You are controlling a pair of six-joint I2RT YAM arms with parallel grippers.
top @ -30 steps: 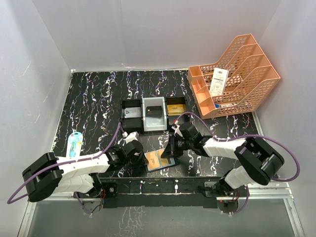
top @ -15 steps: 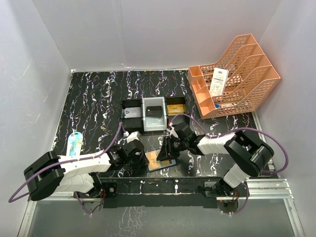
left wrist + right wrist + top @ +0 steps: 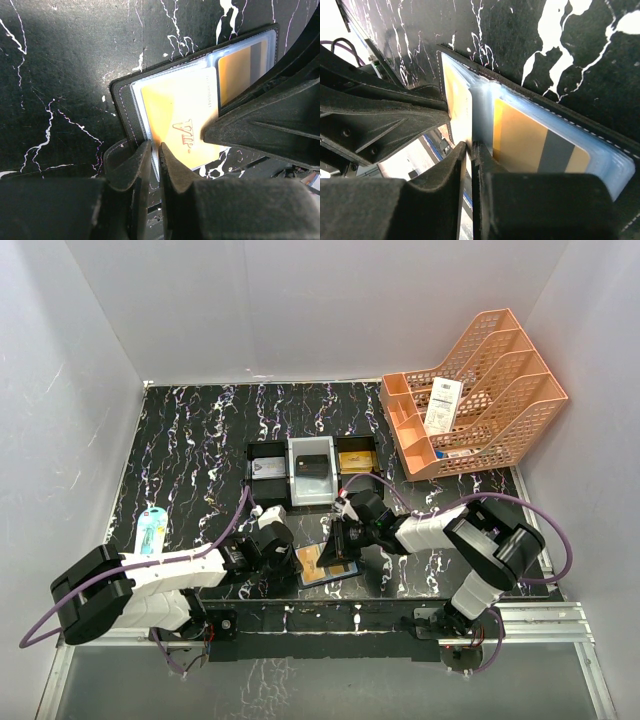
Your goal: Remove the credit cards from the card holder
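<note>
While both arms crowd the card holder [image 3: 325, 572], it lies open on the table [image 3: 190, 440], just on the near side of the row of bins [image 3: 312, 472], roughly in line with the middle bin. We see the left tool [image 3: 152, 150] closed to a thin slit on one short edge of the holder, pinching the dark cover and the clear sleeve. The right tool [image 3: 470, 147] sits opposite, also down to a sliver and clamped on the edge of the gold VIP card [image 3: 180, 115]. We cannot tell whether a sleeve leaf is caught with it. That card lies over one panel of the holder. A second gold card [image 3: 530, 145] with a dark stripe is seated in the other panel's sleeve. An orange rack [image 3: 480, 390] stands to the right of the bins, well apart from the holder.
</note>
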